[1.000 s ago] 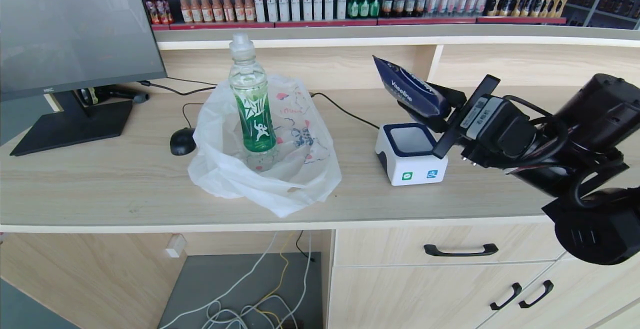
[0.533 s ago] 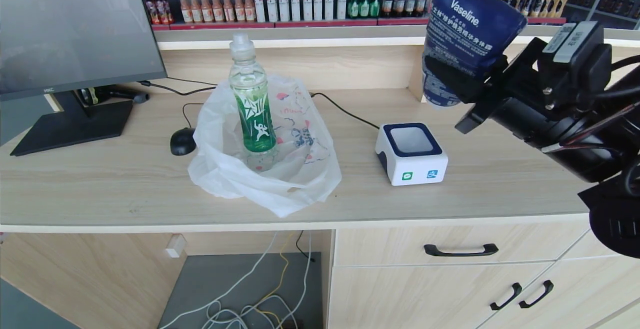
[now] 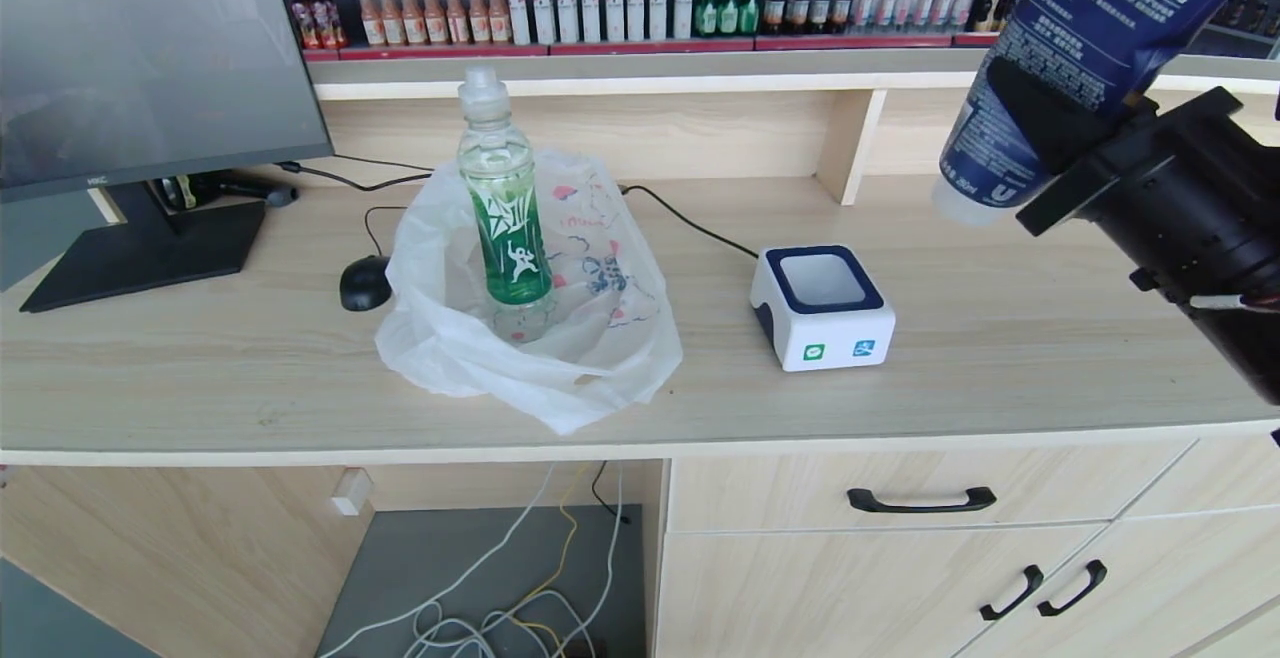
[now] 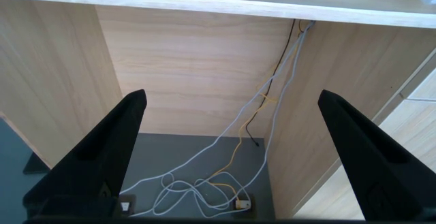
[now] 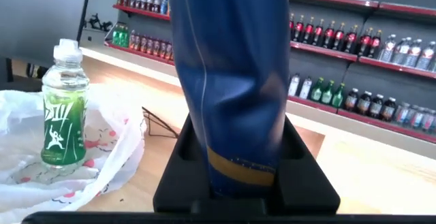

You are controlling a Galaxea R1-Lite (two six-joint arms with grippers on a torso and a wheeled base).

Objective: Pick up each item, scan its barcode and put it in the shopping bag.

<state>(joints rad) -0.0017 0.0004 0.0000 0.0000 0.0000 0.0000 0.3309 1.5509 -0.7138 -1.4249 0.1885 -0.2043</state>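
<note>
Wooden tabletop (image 3: 1000,378) bearing a white shopping bag (image 3: 600,338), open at the top. Blue pouch (image 3: 1080,58) raised high at the right, well apart from the bag, pinched between the jaws of the right gripper (image 3: 1050,123). Green bottle (image 3: 505,218) upright inside the bag. White scanner (image 3: 822,306) just right of the bag. Left gripper (image 4: 231,149) in front of the tabletop edge, jaws spread wide.

R gripper (image 3: 1050,123) lifts pouch (image 3: 1085,38) off scanner (image 3: 822,306)
1 s ago pouch was tilted just above scanner. 0.5 s ago it was higher & swung upright. Now higher again & further to robot's right, well apart from scanner, its top end past head-view edge.
</note>
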